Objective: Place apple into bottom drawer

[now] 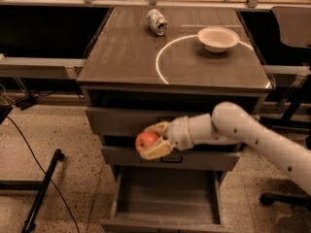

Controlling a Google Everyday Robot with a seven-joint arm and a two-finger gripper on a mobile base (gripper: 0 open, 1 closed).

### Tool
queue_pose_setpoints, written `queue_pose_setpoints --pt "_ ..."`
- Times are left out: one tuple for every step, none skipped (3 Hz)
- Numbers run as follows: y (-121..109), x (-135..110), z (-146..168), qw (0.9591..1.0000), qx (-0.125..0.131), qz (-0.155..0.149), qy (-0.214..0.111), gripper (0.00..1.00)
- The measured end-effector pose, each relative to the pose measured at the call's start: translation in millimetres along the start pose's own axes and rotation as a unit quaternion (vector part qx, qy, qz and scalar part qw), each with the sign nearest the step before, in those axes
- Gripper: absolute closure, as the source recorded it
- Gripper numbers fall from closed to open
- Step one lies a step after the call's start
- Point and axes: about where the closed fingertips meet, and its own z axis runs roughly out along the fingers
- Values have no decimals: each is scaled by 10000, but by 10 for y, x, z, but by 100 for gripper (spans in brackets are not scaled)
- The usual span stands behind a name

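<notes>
The red-orange apple (146, 141) is held in my gripper (151, 141), whose cream fingers are shut around it. The gripper hangs in front of the middle drawer's face, above the left part of the bottom drawer (165, 198). That drawer is pulled out and its plain grey floor shows. My white arm (252, 135) reaches in from the right.
On the cabinet top (121, 57) lie a dented silvery can (157, 21) and a white bowl (218, 38) on a white circle line. The two upper drawers (116, 120) are closed. A black cable and stand (41, 188) lie on the floor at left. A chair base (282, 198) is at right.
</notes>
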Motion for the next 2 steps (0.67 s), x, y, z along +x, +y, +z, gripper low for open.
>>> queue_pose_setpoints --pt "460 1352 319 9967 -306 747 -22 100" --pt "550 1656 346 9970 -422 593 -256 100"
